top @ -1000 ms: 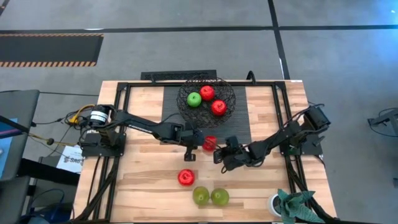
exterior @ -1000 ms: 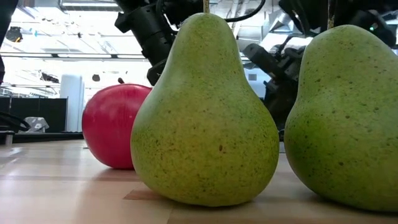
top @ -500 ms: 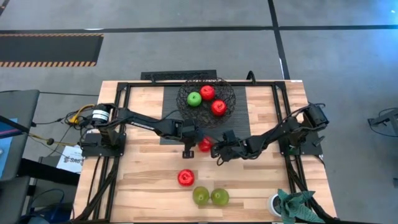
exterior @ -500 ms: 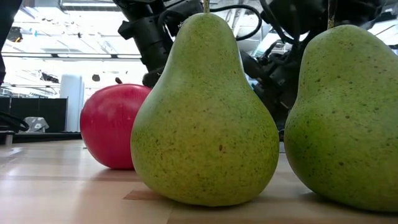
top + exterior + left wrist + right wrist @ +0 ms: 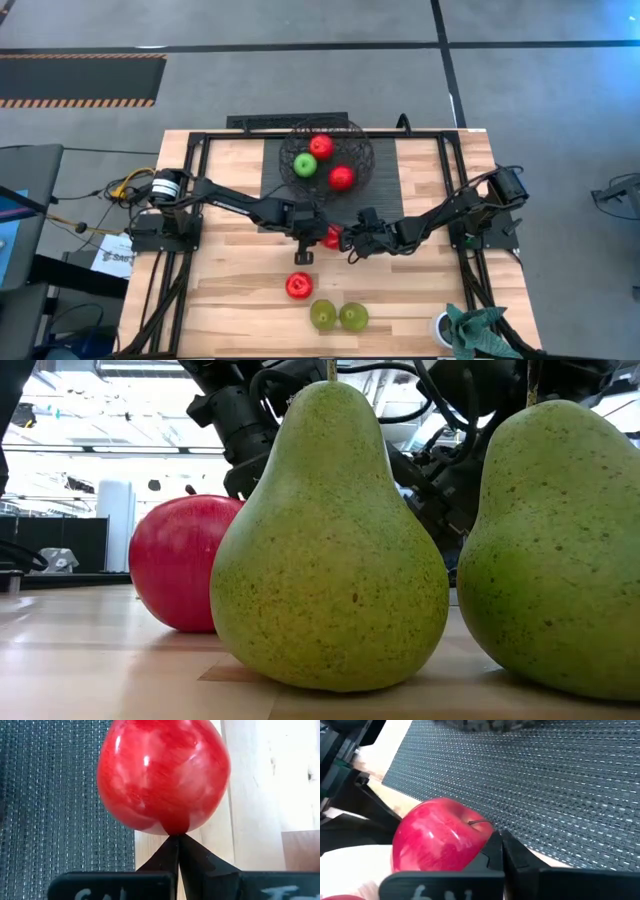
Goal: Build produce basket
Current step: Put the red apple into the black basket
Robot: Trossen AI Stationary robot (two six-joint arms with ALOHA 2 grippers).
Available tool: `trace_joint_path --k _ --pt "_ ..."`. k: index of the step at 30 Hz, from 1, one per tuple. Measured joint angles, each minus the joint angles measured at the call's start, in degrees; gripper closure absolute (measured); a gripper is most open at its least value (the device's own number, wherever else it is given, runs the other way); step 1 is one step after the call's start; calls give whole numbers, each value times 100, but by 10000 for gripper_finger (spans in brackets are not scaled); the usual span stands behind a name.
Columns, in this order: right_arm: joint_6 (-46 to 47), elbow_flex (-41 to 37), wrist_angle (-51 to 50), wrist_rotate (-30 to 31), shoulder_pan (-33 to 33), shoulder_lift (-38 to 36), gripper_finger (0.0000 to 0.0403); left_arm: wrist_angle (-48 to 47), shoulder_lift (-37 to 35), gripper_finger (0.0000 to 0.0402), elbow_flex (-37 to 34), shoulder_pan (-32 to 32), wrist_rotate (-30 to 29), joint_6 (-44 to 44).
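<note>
left hand (image 5: pixel 178 851), right hand (image 5: pixel 501 842) — both pinched shut, empty, closing on red apple (image 5: pixel 331 237) | basket (image 5: pixel 285 160) sliding toward 9 o'clock — loading stalling

No text, label or number can be read anywhere; white marks on each claw's base are cut off.

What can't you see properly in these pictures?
- High view: the red apple between the left gripper and right gripper is mostly hidden by them.
- Low view: two pears block the basket and most of both arms.
- Left wrist view: the apple is cut off at the top of the frame.
</note>
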Motion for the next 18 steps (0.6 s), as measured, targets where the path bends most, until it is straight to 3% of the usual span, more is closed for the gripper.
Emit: trace_joint_path --k 15,18 --pt "-4 50 176 27 4 0 403 31 -75 401 15 -20 250 -311" --pt "-240 259 162 143 -4 0 403 -135 -75 401 274 -90 393 -314"
